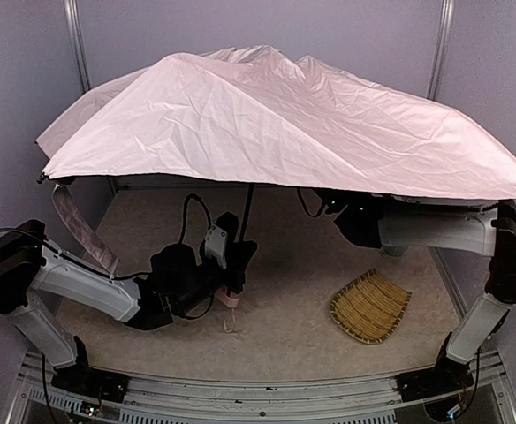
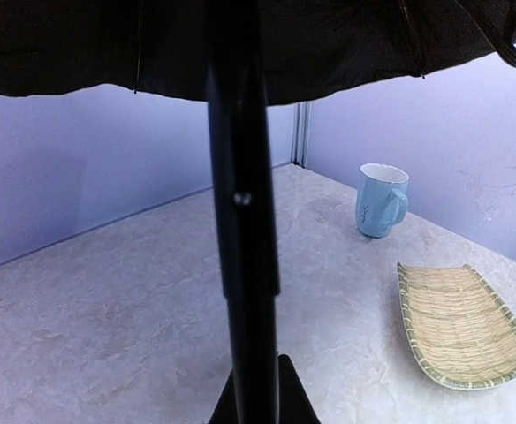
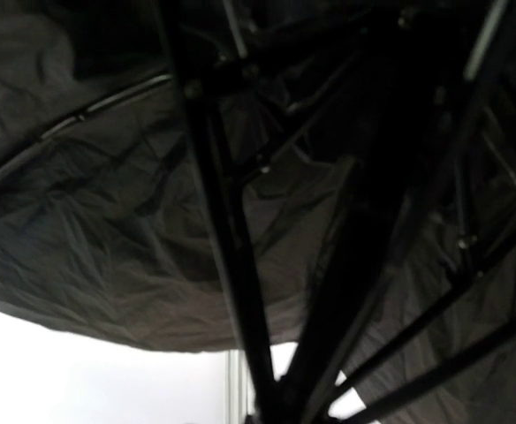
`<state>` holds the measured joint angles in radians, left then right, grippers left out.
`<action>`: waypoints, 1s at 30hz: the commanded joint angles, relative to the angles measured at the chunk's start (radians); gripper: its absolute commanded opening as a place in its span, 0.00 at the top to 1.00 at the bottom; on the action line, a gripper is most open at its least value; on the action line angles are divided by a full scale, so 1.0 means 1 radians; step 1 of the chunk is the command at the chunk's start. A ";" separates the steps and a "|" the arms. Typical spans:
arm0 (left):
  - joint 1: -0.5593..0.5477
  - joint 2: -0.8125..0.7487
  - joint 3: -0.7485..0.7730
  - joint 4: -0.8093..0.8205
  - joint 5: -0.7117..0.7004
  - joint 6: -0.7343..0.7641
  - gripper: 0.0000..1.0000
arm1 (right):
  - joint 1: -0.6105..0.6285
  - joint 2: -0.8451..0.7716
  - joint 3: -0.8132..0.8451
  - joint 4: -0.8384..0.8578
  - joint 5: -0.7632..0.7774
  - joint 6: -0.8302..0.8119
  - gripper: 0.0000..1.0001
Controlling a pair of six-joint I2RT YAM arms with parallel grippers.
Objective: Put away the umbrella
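Closest to us, our left gripper (image 1: pixel 236 263) is clamped on the thin black shaft (image 2: pixel 240 221) of the umbrella (image 1: pixel 267 124), whose open canopy spreads above both arms, hiding our right gripper (image 1: pixel 329 205), its grip impossible to tell.

Open umbrella (image 1: pixel 284 124) spread high over the table (image 1: pixel 302 265); woven tray (image 1: pixel 370 306) and blue mug (image 2: pixel 382 200) beneath.

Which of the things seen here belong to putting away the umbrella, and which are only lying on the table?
For the job:
- umbrella, open
- left gripper, shut on its shaft

Lying about:
- woven tray
- blue mug
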<state>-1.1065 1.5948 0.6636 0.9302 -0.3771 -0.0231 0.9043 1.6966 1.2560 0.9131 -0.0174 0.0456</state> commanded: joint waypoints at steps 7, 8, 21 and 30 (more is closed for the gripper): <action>-0.067 -0.133 0.177 0.531 0.128 0.256 1.00 | 0.062 0.282 -0.088 -0.583 -0.156 -0.139 0.88; -0.076 -0.126 0.181 0.543 0.108 0.288 1.00 | 0.062 0.288 -0.083 -0.585 -0.146 -0.136 0.89; -0.100 -0.025 0.211 0.680 -0.096 0.651 1.00 | 0.081 0.296 -0.086 -0.637 -0.025 -0.082 0.90; -0.005 -0.081 0.196 0.452 0.111 0.263 1.00 | 0.125 0.339 -0.053 -0.658 0.025 -0.097 0.86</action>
<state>-1.1198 1.6619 0.6910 1.0664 -0.6598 0.2096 0.9558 1.7908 1.3525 0.9661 0.1299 0.0479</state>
